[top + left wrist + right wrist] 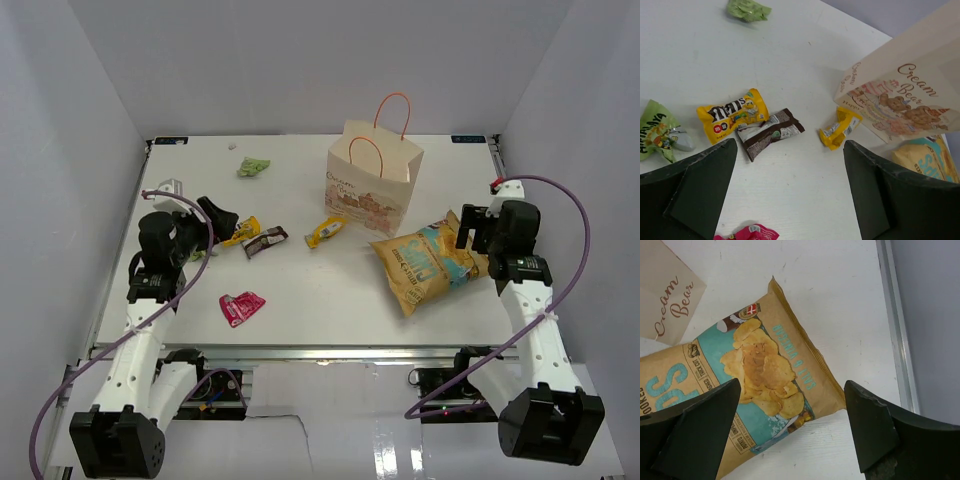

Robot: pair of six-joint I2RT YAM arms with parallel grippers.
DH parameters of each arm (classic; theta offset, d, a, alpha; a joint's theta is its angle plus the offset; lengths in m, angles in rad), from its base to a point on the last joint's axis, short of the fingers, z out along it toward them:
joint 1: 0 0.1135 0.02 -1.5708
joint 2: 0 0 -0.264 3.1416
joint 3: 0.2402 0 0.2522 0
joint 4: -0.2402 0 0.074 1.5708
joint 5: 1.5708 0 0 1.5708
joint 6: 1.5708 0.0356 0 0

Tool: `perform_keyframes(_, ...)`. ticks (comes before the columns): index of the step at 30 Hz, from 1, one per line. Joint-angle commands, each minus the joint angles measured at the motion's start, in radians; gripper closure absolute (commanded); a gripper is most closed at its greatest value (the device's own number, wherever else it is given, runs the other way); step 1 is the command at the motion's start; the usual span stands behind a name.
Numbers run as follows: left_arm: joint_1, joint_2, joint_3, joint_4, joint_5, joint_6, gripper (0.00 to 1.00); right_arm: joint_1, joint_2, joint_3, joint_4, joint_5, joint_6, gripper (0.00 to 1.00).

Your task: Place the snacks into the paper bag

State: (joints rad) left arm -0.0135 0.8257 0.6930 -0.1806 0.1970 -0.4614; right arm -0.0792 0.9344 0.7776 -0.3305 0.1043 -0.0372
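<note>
1. Snacks all lie out on the table [320, 300]. None shows inside the paper bag [375, 180], which stands upright at far centre-right, so I judge packing not begun.
2. The chip bag [428, 262] lies flat, just near-right of the paper bag.
3. A small yellow packet [327, 231] sits just left of the paper bag. Further left are the dark brown packet [264, 241] and M&M's packet [241, 232], side by side. One green packet [253, 167] is far-left, another green wrapper [657, 131] is at the left edge, and the magenta packet [241, 307] is nearest.
4. My left gripper [790, 145] hovers wide open and empty by the brown packet. My right gripper [792, 384] is likewise spread and empty above the chip bag.
5. The orange handles [395, 110] arch over the bag's mouth and may snag.
</note>
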Motion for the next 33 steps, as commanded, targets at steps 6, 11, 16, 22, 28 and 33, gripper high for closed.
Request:
perform_keyframes(6,-0.002,0.036,-0.049,-0.005,0.205,-0.035,0.02,0.001,-0.086,0.048,-0.27,-0.723,-0.642,0.1)
perform_keyframes(11,-0.029,0.052,-0.099,0.044,0.275,-0.121,0.02,0.133,-0.08,0.036,-0.446,-0.83,-0.771,0.1)
perform_keyframes(16,-0.213,0.148,-0.101,0.066,0.202,-0.213,0.02,0.292,-0.059,-0.004,-0.342,-0.645,-0.641,0.1)
perform_keyframes(22,-0.499,0.375,0.002,0.082,-0.013,-0.382,0.02,0.338,0.006,-0.008,-0.22,-0.401,-0.5,0.1)
perform_keyframes(28,-0.678,0.652,0.123,0.187,-0.077,-0.611,0.07,0.309,-0.035,-0.052,-0.148,-0.308,-0.374,0.1)
perform_keyframes(33,-0.752,0.877,0.339,0.242,-0.033,-0.668,0.12,0.277,-0.083,-0.06,-0.157,-0.353,-0.375,0.1)
